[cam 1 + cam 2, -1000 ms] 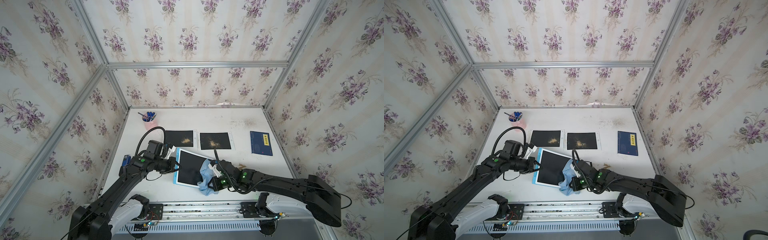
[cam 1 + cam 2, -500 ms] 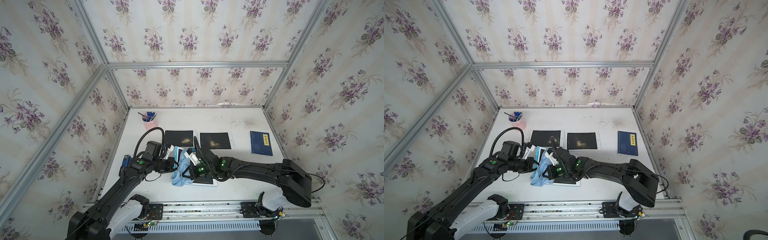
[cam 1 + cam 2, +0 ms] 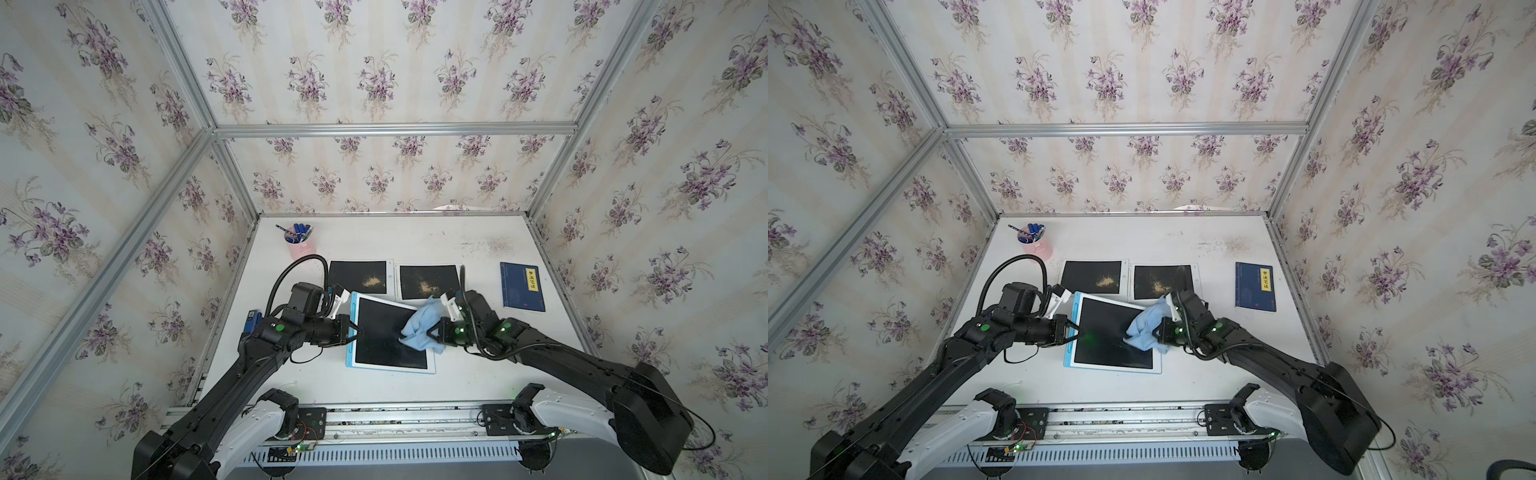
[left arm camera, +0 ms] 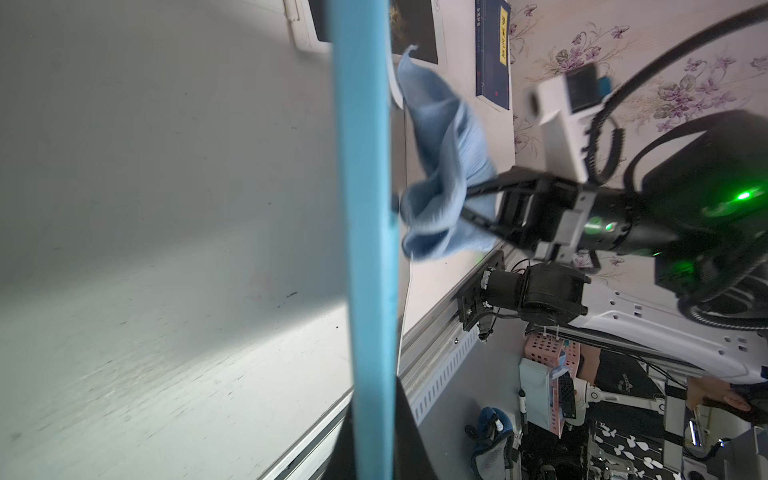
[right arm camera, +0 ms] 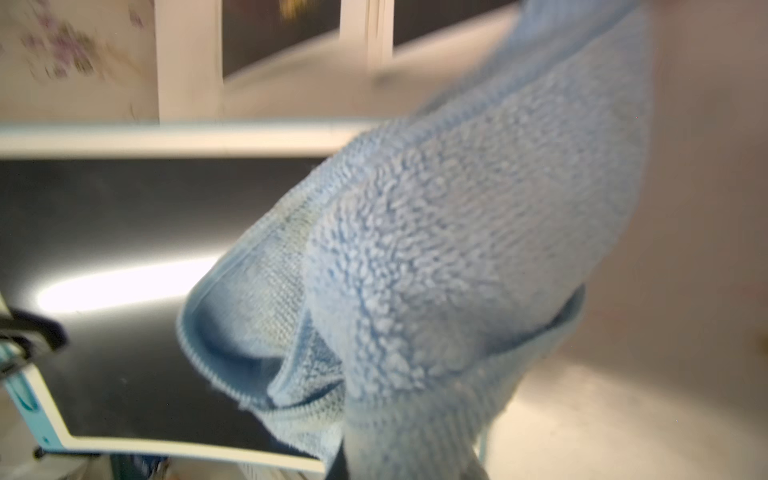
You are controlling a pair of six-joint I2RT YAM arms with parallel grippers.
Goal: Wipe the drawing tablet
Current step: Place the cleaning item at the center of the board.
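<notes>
Left gripper (image 3: 354, 332) is clamped on the tablet (image 3: 376, 332) at its blue left edge, front-centre of the table (image 3: 478, 249). Right gripper (image 3: 433, 331) is clenched on the cloth (image 3: 419, 326), which sits on the screen's right side. Tablet's long axis runs left-to-right, slightly skewed. Bare screen lies left of the cloth, toward the left gripper. Likely next move: the right gripper lets go of the cloth.

The cloth (image 3: 420, 329) lies on the drawing tablet (image 3: 374, 336), book (image 3: 522, 286) further right.
</notes>
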